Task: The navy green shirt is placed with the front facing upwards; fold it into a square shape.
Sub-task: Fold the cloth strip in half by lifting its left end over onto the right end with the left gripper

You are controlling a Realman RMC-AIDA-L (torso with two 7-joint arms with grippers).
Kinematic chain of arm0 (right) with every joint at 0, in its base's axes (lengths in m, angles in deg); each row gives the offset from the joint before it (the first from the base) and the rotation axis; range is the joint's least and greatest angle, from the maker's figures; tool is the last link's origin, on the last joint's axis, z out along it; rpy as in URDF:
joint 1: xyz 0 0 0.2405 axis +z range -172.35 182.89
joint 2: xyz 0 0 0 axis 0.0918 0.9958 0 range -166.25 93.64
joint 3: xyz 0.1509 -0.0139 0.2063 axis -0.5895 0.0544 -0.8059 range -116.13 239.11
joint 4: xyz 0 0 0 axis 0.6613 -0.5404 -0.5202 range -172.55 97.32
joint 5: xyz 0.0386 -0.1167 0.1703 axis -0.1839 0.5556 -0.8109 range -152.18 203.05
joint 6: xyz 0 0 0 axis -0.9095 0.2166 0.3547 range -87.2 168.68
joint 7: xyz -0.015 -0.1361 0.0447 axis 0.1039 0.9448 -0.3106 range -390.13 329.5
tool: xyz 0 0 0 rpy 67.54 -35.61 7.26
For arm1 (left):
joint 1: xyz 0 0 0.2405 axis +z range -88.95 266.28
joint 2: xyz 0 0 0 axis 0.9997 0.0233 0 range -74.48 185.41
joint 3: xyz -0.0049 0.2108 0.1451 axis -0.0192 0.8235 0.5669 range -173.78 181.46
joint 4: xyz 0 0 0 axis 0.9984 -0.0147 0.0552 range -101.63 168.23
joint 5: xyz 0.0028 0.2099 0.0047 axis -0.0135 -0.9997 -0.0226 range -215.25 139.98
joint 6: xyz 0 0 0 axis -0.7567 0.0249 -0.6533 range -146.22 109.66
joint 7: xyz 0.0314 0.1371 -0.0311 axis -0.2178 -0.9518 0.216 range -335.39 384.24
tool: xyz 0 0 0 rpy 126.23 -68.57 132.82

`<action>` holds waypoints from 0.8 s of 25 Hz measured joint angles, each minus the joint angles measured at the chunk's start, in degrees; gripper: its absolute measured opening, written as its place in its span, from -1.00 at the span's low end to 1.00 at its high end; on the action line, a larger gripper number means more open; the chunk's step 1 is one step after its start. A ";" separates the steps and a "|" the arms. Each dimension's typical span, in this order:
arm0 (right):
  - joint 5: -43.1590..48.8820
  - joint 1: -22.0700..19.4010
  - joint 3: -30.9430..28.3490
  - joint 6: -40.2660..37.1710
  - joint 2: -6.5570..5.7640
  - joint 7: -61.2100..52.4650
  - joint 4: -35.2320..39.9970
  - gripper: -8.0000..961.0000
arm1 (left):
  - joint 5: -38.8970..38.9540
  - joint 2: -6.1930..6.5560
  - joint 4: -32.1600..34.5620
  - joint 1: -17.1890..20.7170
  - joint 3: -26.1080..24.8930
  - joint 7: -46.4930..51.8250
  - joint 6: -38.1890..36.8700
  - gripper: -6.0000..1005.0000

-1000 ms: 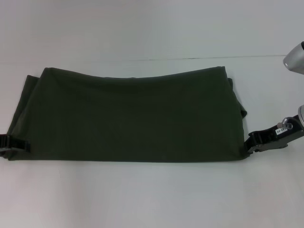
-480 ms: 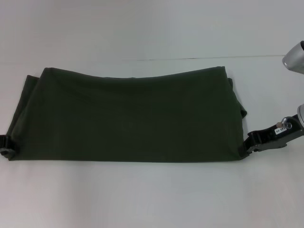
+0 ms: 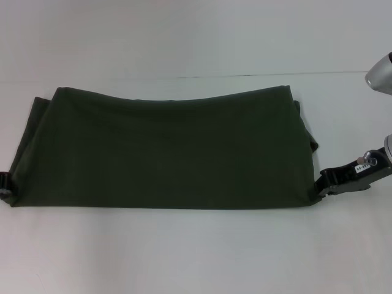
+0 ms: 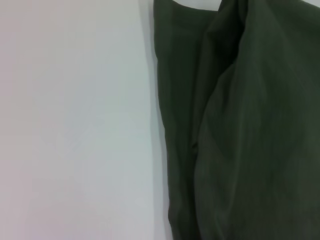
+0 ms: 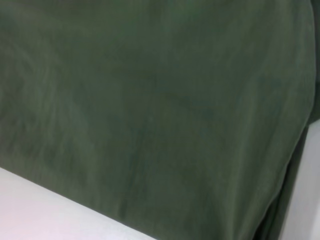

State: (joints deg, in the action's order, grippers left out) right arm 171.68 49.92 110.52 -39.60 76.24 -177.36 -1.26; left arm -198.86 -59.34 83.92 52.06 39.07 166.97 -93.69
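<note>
Currently: navy green shirt lies folded into a wide band across mid-frame on white table | left gripper at its lower-left corner, right gripper gripping lower-right; left grip cannot be told | soft, limp, light cloth; best pinched at corners.

left gripper; right gripper low

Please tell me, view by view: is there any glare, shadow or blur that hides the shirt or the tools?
Head view: even light, no glare; navy green shirt dark, folds faint; right tool sharp at its corner, left tool cut off by the picture's edge. Left wrist view: soft shadow along the table. Right wrist view: cloth blurred.
</note>
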 joint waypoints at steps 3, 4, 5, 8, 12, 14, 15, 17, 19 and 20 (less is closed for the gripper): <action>0.00 0.00 0.00 -0.01 -0.02 0.00 0.02 -0.92 | -0.06 -0.02 -0.03 -0.07 0.10 -0.26 0.00 -0.88; 0.00 0.00 0.00 0.00 -0.05 0.00 0.03 -0.92 | -0.06 -0.02 -0.04 -0.07 0.12 -0.33 0.00 -0.88; 0.00 0.00 0.00 -0.01 -0.08 0.00 0.03 -0.92 | -0.05 -0.03 -0.04 -0.08 0.14 -0.43 0.00 -0.88; 0.00 0.00 0.00 -0.01 -0.13 0.00 0.03 -0.92 | -0.02 0.01 -0.01 -0.11 0.16 -0.55 -0.37 -0.89; 0.00 0.00 0.00 -0.73 -0.27 0.01 0.03 -0.92 | -0.31 0.26 0.08 -0.25 0.19 -0.62 -2.10 -0.89; 0.00 0.00 0.01 -1.59 -0.35 0.18 0.04 -0.92 | -0.80 0.36 0.19 -0.39 0.18 -0.67 -3.37 -0.89; 0.00 -0.01 0.01 -2.05 -0.41 0.25 0.11 -0.92 | -1.12 0.40 0.23 -0.45 0.14 -0.70 -3.88 -0.89; 0.00 -0.13 0.01 -2.84 -0.46 0.33 0.55 -0.92 | -1.56 0.44 0.31 -0.50 0.09 -0.73 -4.47 -0.89; 0.00 -0.31 0.01 -3.41 -0.47 0.35 0.87 -0.92 | -2.06 0.45 0.48 -0.54 0.00 -0.75 -4.99 -0.89; 0.00 -0.39 0.01 -3.69 -0.48 0.38 0.92 -0.92 | -2.21 0.46 0.56 -0.54 0.03 -0.75 -5.26 -0.89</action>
State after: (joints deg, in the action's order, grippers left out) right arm 171.68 49.53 110.53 -43.28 75.76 -176.98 -0.33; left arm -201.07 -58.89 84.47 51.52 39.10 166.22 -98.95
